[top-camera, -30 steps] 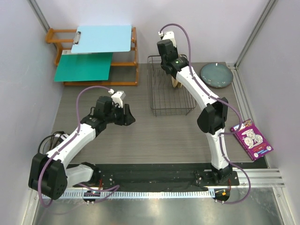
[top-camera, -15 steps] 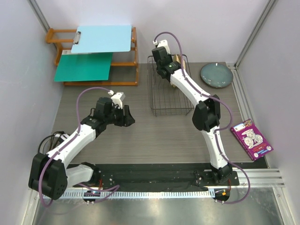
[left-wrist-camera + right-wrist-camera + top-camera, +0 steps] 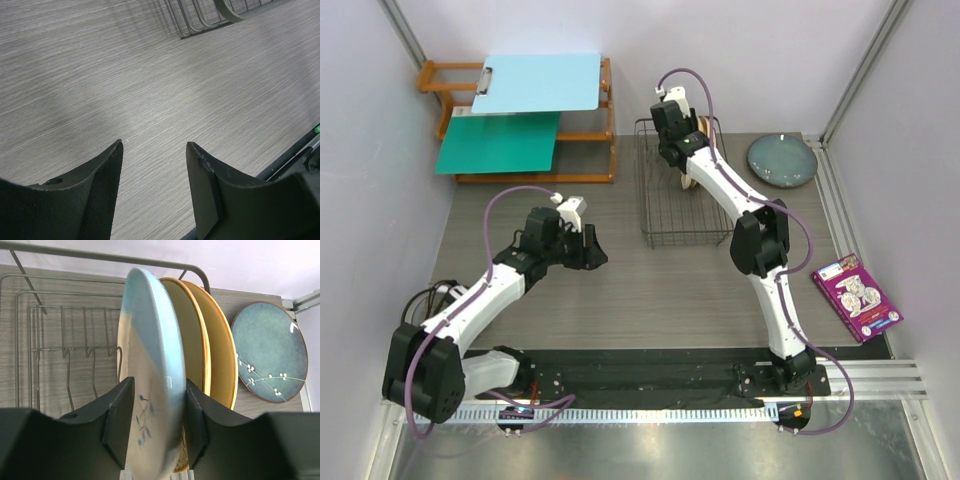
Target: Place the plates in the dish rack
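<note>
Right hand moved its cream blue-banded plate into the black wire rack; grip unclear; round teal plate lay at three o'clock.

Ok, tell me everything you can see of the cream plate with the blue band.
The cream plate is round, glossy and ceramic-looking, with a light-blue band across its upper face and a dark sprig lower down. It stands on edge, nearly upright, at the far end of the dish rack, close beside a tan-orange plate; whether they touch is unclear. The fingers of the right tool flank it, one per face; whether they grip it is unclear.
</note>
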Action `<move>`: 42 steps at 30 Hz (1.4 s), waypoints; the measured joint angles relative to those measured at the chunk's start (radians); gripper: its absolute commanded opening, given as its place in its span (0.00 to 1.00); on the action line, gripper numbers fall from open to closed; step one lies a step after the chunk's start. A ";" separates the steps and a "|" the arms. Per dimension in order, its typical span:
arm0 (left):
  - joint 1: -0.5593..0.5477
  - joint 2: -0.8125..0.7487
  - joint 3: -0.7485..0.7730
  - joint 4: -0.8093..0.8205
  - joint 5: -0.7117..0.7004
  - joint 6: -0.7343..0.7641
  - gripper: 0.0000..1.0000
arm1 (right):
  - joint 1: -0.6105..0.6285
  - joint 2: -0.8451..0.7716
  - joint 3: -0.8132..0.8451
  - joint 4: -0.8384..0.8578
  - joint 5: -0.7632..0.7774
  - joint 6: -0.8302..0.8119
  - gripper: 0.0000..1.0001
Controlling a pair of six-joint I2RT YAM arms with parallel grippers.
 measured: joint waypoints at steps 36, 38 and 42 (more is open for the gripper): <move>0.045 0.368 0.396 -0.209 -0.129 0.065 0.69 | -0.745 -0.188 -0.438 -0.058 -0.701 0.480 0.71; 0.046 0.392 0.412 -0.220 -0.129 0.065 0.69 | -0.750 -0.190 -0.453 -0.051 -0.696 0.529 0.71; 0.049 0.429 0.452 -0.243 -0.123 0.066 0.68 | -0.762 -0.191 -0.494 -0.043 -0.671 0.624 0.74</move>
